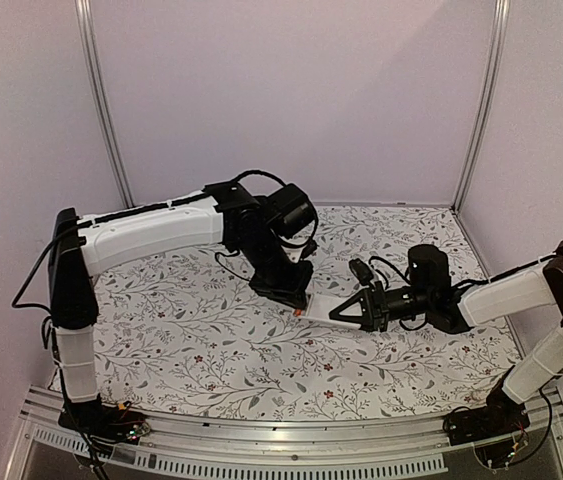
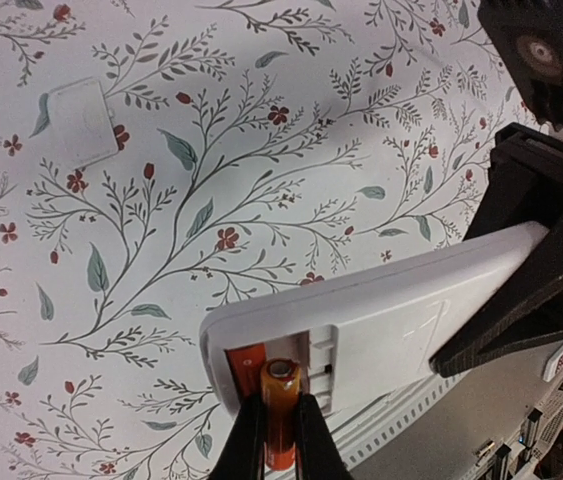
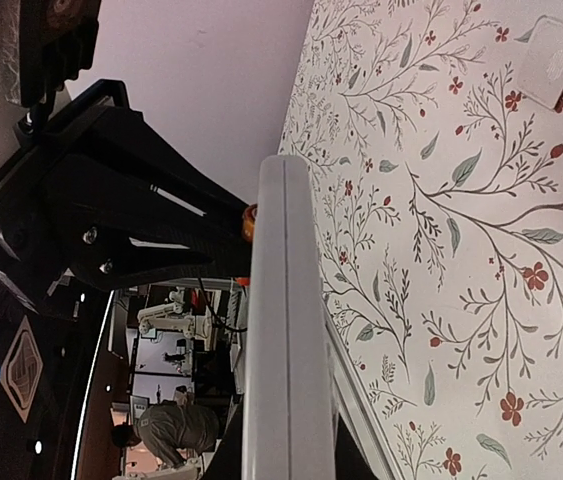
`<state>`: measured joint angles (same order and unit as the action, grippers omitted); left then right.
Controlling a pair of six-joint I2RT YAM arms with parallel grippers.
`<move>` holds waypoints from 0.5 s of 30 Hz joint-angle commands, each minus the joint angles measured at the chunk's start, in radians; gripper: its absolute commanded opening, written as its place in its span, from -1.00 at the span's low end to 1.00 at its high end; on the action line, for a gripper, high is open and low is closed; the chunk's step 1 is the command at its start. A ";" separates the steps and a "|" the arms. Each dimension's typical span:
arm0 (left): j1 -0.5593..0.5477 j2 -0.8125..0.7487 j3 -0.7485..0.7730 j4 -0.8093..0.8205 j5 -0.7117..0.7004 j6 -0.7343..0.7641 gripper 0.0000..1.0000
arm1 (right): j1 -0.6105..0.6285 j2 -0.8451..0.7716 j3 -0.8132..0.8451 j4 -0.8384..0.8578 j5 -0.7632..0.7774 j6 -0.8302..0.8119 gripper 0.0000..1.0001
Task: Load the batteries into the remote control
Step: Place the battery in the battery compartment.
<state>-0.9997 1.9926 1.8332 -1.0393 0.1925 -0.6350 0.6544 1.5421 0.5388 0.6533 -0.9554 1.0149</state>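
Left end effector point(image 2: 281, 402) pinches battery point(image 2: 281, 428) at open compartment of remote control point(image 2: 381, 320).

Remote control point(image 2: 391, 320): smooth matt white plastic. Battery point(image 2: 281, 415): glossy orange wrap, metal end cap. Table cover point(image 2: 261, 140): matt floral print.
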 commanded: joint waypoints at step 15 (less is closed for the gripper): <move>-0.003 0.065 0.048 -0.076 -0.031 0.012 -0.73 | 0.021 0.001 0.053 0.007 -0.019 -0.042 -1.00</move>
<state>-0.9997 2.0190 1.8648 -1.0767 0.1925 -0.6273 0.6613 1.5421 0.5514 0.6170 -0.9501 1.0012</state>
